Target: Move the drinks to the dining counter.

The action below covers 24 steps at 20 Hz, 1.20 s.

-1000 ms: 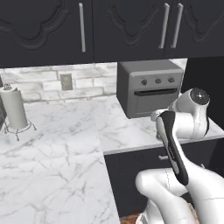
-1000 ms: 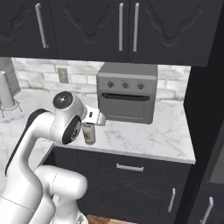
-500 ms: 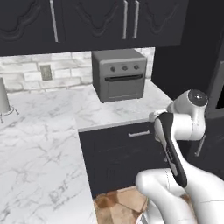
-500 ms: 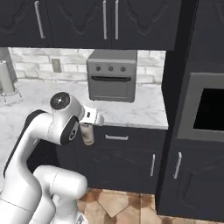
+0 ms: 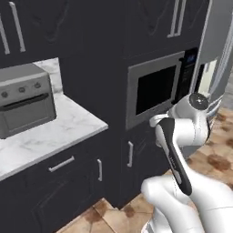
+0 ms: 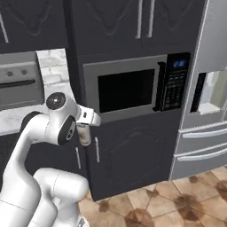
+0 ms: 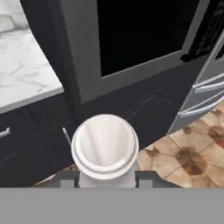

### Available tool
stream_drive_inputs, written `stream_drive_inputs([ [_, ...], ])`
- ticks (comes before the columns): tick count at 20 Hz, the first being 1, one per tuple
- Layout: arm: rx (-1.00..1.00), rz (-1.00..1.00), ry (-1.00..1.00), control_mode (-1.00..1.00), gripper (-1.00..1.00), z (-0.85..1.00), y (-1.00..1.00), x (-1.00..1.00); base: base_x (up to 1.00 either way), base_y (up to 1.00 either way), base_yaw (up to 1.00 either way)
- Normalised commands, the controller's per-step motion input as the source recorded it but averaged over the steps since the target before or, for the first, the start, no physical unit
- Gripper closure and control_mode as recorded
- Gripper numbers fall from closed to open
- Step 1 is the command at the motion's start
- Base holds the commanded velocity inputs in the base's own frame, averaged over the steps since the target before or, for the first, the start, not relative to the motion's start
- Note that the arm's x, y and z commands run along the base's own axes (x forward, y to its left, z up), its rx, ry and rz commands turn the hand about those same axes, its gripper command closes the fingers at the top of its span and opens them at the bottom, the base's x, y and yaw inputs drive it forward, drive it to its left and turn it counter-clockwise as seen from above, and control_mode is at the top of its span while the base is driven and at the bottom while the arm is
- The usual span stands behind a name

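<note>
The cream bottle (image 7: 105, 146), low centre of the hand view, sits pinched at its sides between the gripper (image 7: 107, 178) jaws. It looks light, rigid and smooth, so likely slippery. Behind it is the microwave (image 6: 133, 88).

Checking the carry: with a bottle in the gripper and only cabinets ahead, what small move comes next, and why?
Probably keep the base turning. The gripper is shut on the cream bottle, but ahead are the microwave and fridge, not an island counter to set it on.
</note>
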Motion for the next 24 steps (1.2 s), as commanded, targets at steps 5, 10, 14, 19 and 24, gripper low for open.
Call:
stream_drive_inputs([
  [5, 0.0, 0.0, 0.0, 1.0, 1.0, 0.0, 0.0, 0.0, 0.0, -0.81, -0.73],
  [10, 0.0, 0.0, 0.0, 1.0, 1.0, 0.0, 0.0, 0.0, 0.02, -0.87, -0.72],
  [14, 0.0, 0.0, 0.0, 1.0, 1.0, 0.0, 0.0, 0.0, 0.0, -0.88, -0.7],
  [19, 0.0, 0.0, 0.0, 1.0, 1.0, 0.0, 0.0, 0.0, 0.01, -0.87, -0.67],
  [24, 0.0, 0.0, 0.0, 1.0, 1.0, 0.0, 0.0, 0.0, 0.0, -0.84, -0.69],
])
